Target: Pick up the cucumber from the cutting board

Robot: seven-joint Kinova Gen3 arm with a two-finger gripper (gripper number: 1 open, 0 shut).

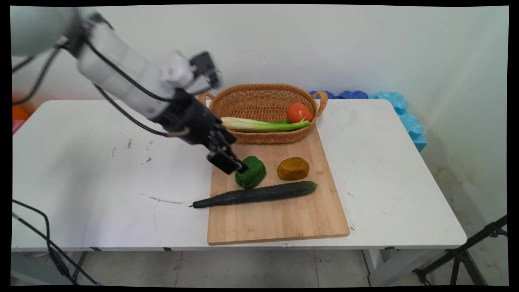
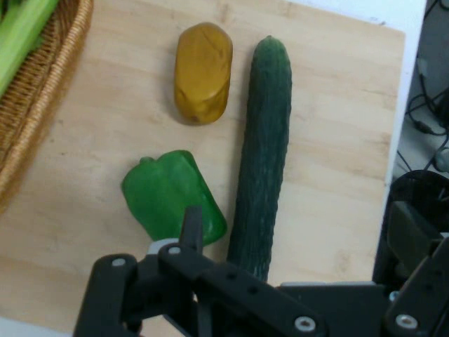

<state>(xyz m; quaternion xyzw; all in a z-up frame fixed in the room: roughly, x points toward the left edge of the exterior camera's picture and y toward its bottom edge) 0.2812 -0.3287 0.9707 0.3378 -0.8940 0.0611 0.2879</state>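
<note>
Gripper (image 1: 239,167): up near the green pepper (image 1: 252,172), fingers spread wide.
Pepper: on the cutting board (image 1: 279,215), cucumber (image 1: 255,194) just beside it.
Beyond: yellow-brown lump (image 1: 293,168); basket (image 1: 263,99) with tomato (image 1: 299,112).

A glossy green bell pepper (image 1: 252,172) (image 2: 172,200) lies on its side on the pale wooden cutting board (image 1: 279,219), near the board's left edge. The black two-finger gripper (image 1: 233,164) hangs up near the pepper's left end with its fingers spread; both fingertips are well above the pepper. A long dark green cucumber (image 1: 255,194) (image 2: 263,161) lies just in front of the pepper, its thin end poking off the board's left edge onto the table. A smooth yellow-brown potato-shaped lump (image 1: 293,168) (image 2: 203,72) rests to the pepper's right, apart from both.
</note>
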